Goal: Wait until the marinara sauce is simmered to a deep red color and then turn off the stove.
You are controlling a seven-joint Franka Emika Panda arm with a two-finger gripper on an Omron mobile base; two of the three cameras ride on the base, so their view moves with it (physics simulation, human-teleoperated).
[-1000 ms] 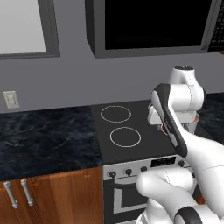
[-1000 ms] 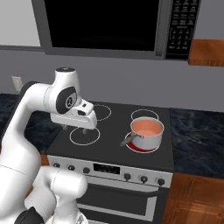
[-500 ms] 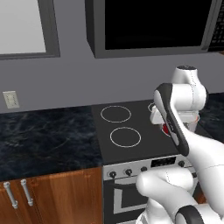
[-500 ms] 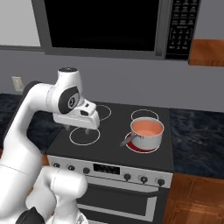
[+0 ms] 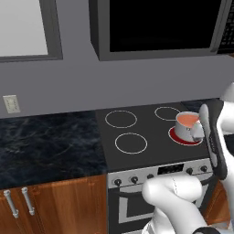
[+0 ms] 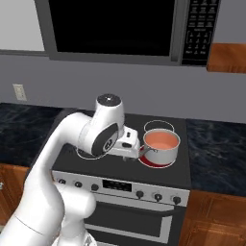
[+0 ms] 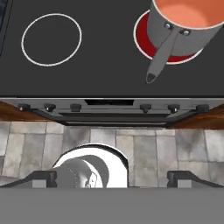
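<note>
The marinara sauce [image 6: 161, 140] is a flat salmon-orange patch inside a steel pot [image 6: 163, 153] on the stove's [image 6: 98, 166] front right burner, which glows red [image 6: 153, 164]. The left base view shows the sauce [image 5: 186, 119] just left of my forearm. From the hand view the sauce [image 7: 188, 11] is at the top right, the pot handle [image 7: 159, 57] points toward the front panel, and the black knobs [image 7: 144, 107] run along that panel. My gripper [image 6: 129, 154] hangs just left of the pot above the stove's front, open and empty; its fingertips [image 7: 43, 177] stand wide apart.
A black microwave [image 6: 113, 26] hangs above the stove. Dark stone counters [image 5: 45, 146] flank it, with wooden cabinets [image 5: 55, 205] below. An unlit burner ring [image 7: 51, 39] lies left of the pot. A tiled floor [image 7: 153, 148] lies in front of the oven.
My arm has swung right toward the pot, uncovering it in the left base view. The sauce keeps its salmon-orange colour.
</note>
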